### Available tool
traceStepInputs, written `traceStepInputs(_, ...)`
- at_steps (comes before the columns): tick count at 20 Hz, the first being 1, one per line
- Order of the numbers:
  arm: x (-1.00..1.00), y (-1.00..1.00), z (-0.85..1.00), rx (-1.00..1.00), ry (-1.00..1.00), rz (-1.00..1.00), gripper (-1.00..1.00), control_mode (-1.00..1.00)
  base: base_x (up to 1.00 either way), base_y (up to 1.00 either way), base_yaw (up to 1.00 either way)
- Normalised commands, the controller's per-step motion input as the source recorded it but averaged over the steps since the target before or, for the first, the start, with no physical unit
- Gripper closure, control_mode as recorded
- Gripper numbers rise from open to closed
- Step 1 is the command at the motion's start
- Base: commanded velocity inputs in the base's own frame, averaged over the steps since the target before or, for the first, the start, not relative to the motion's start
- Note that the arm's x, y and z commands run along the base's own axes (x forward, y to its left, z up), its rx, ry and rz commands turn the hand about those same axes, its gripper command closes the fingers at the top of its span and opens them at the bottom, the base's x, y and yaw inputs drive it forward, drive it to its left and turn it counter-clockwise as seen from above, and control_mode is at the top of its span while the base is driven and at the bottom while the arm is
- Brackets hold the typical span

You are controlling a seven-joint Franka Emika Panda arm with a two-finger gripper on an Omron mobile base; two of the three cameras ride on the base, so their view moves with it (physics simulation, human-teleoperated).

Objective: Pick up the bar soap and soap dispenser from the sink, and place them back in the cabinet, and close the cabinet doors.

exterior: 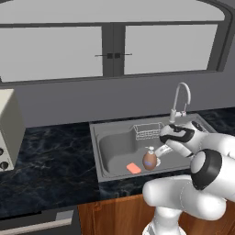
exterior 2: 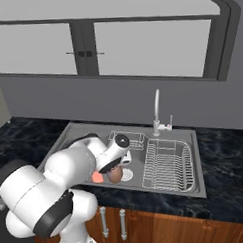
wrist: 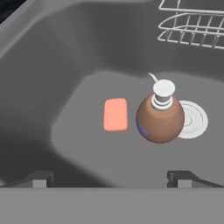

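I am looking down into the sink (wrist: 65, 52) through the hand view, and I am taking everything by its place relative to the soap dispenser (wrist: 160, 117). Working from the left of that view, the bar soap (wrist: 116, 114) is lying flat on the basin floor just beside the dispenser, apart from it. The dispenser itself is standing upright, its white pump top pointing up toward the camera, and it is partly covering the round drain (wrist: 194, 119) on its right. Above and to the right of the dispenser, the wire rack (wrist: 192, 26) is sitting along the basin wall.

The gripper (wrist: 111, 178) is hanging above the basin with its fingertips (wrist: 39, 179) spread wide apart, holding nothing; the soap and the dispenser are showing between and beyond them, well clear of both tips.

In the left base view I am seeing the dark marbled surface (exterior: 50, 156) left of the sink, the bar soap (exterior: 134, 168) just left of the dispenser (exterior: 150, 159), and the curved faucet (exterior: 180, 98) behind and to the right of the dispenser. In the right base view the arm is covering only the top of the dispenser (exterior 2: 116, 176), and a large dish rack (exterior 2: 168, 165) is lying to its right.
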Motion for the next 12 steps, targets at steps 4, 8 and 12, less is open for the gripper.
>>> traceStepInputs(4, 0.07, 0.01, -0.05, 0.0, 0.01, 0.0, -1.0, -1.0, 0.0, 0.0, 0.0)
traceStepInputs(8, 0.08, 0.03, -0.1, 0.0, 0.03, 0.0, -1.0, -1.0, 0.0, 0.0, 0.0)
traceStepInputs(12, 0.07, 0.01, -0.11, 0.04, 0.0, 0.0, -1.0, -1.0, 0.0, 0.0, 0.0)
